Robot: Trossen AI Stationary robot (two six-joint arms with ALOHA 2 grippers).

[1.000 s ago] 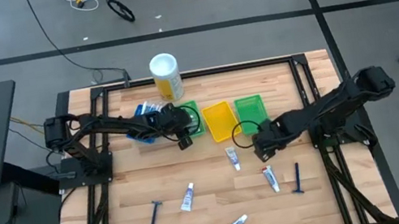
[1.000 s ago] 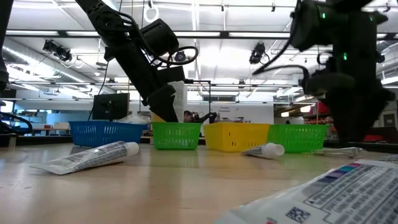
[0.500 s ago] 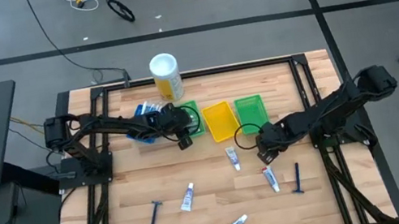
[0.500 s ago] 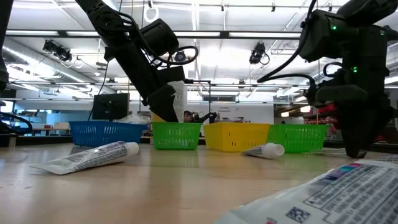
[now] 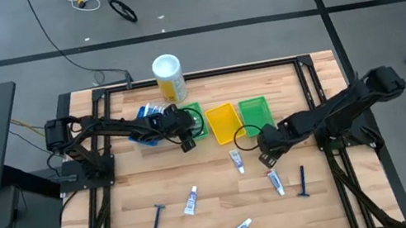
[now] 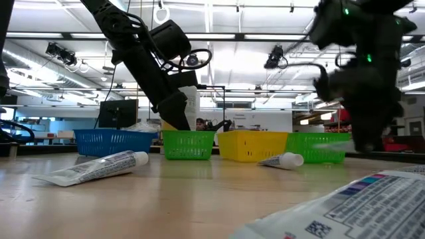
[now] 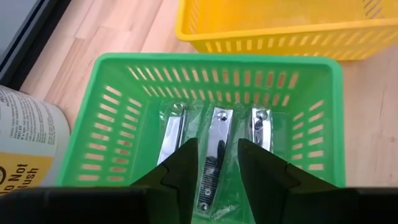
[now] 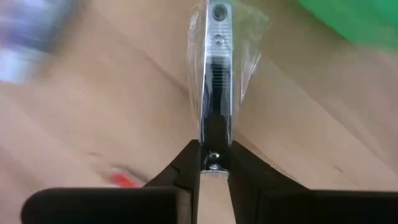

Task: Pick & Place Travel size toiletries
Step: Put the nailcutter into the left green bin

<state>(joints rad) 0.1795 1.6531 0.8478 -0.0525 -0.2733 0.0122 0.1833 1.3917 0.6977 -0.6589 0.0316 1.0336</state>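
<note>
The right gripper (image 8: 213, 163) is clamped on a wrapped nail clipper (image 8: 214, 74), just off the wood near the right-hand green bin (image 5: 254, 111). I'd carry it level, pinched by one end as it is. The left gripper (image 7: 214, 163) hangs part open, empty, over the other green bin (image 7: 112, 99), where three clippers lie.

Right gripper (image 6: 362, 99) motion-blurred in low view, canister (image 7: 28, 149) cut off by edge

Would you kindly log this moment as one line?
right gripper: shut on wrapped clipper, above table | left gripper: over green bin, holding nothing
</note>
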